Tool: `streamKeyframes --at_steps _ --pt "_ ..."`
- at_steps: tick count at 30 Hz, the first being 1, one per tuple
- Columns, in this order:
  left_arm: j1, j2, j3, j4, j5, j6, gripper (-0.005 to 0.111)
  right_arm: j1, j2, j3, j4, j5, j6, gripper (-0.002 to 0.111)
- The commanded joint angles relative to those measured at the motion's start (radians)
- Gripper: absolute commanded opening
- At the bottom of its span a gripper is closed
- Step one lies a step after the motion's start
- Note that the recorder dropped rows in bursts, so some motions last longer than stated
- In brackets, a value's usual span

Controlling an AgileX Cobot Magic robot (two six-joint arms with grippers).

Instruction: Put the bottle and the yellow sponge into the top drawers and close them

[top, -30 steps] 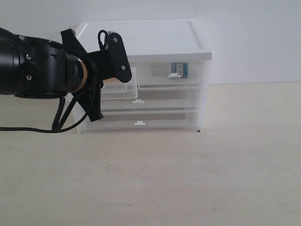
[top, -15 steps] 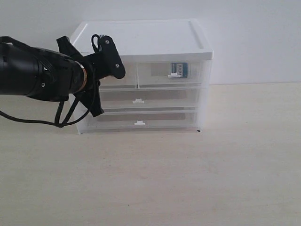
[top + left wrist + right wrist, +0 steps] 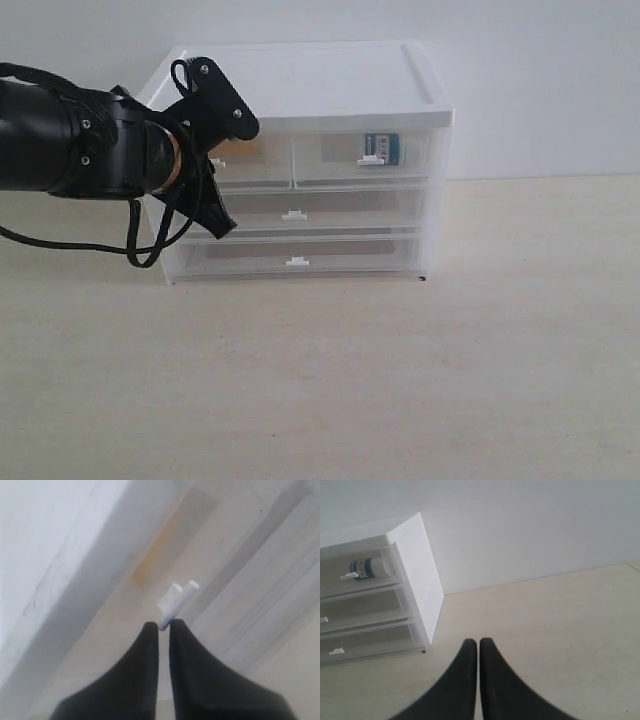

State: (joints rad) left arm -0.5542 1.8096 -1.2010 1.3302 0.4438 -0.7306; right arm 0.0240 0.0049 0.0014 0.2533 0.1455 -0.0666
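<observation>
The white-topped cabinet (image 3: 300, 75) stands at the back of the table. Its right top drawer (image 3: 365, 160) is pushed in, and the bottle (image 3: 382, 148) lies inside it, also seen as the bottle (image 3: 370, 569) from the right wrist. The left top drawer (image 3: 255, 165) sits flush too. The yellow sponge (image 3: 240, 150) shows as an orange blur behind that drawer's front, as does the sponge (image 3: 145, 570). My left gripper (image 3: 215, 165) is at this drawer's front, and my left gripper (image 3: 164, 625) is pinching the end of the white handle tab (image 3: 176, 599). My right gripper (image 3: 478, 641) is shut and empty over the table.
Two full-width drawers (image 3: 300, 212) below are closed. The left arm's black cable (image 3: 140, 245) hangs beside the cabinet's left corner. The pale table (image 3: 400, 370) stretches in front and to the right, with a white wall behind.
The left top drawer stood pulled out a second ago and now sits flush. My left gripper has moved in toward the cabinet and slightly down with it.
</observation>
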Motion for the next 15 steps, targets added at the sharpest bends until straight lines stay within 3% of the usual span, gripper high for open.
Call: streamKeyframes --at_steps 1,7,15 --pt "0.011 -0.076 0.057 -0.092 -0.084 -0.019 0.004 -0.004 -0.005 -0.001 -0.001 -0.013 -0.015 0.0" --pt "0.092 -0.209 0.176 -0.194 -0.269 -0.119 0.004 -0.004 -0.005 -0.001 -0.001 -0.034 -0.059 0.0" --pt "0.23 -0.415 0.32 -0.195 -0.363 -0.349 0.004 -0.004 -0.005 -0.001 -0.004 -0.091 -0.094 0.0"
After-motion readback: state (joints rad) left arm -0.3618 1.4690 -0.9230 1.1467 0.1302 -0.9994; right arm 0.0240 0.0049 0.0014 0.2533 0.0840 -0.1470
